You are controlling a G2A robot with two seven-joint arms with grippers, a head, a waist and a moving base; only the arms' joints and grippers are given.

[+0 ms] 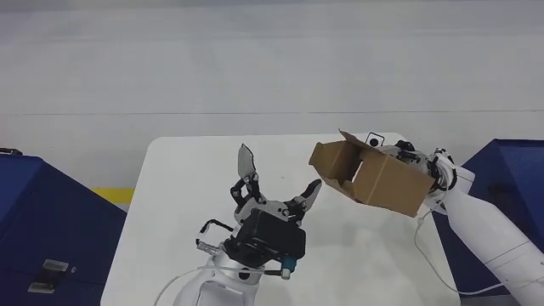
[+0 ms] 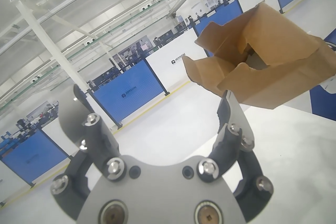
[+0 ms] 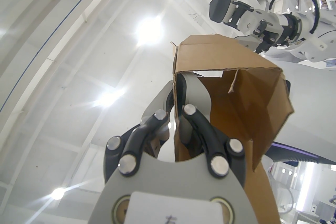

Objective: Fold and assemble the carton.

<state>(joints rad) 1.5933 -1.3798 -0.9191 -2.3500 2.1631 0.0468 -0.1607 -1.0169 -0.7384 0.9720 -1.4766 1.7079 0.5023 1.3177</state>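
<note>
The brown cardboard carton (image 1: pixel 374 178) is up off the white table (image 1: pixel 187 187), hanging tilted over the table's far right part. The right hand (image 3: pixel 177 93) has it. It is clamped on one side wall, one finger (image 3: pixel 195 93) inside the box and the other outside. From the left wrist view, the carton (image 2: pixel 262 64) shows its open end, flaps loose and jagged, none folded shut.

The left hand (image 1: pixel 280 168) sits over the middle of the table with its jaws spread wide and nothing in them, and it points past that open end, toward the far side. One fingertip (image 2: pixel 228 104) is just beside the carton's lower edge; from above there is a thin gap between them. Blue partition panels (image 2: pixel 128 96) line the room behind.
</note>
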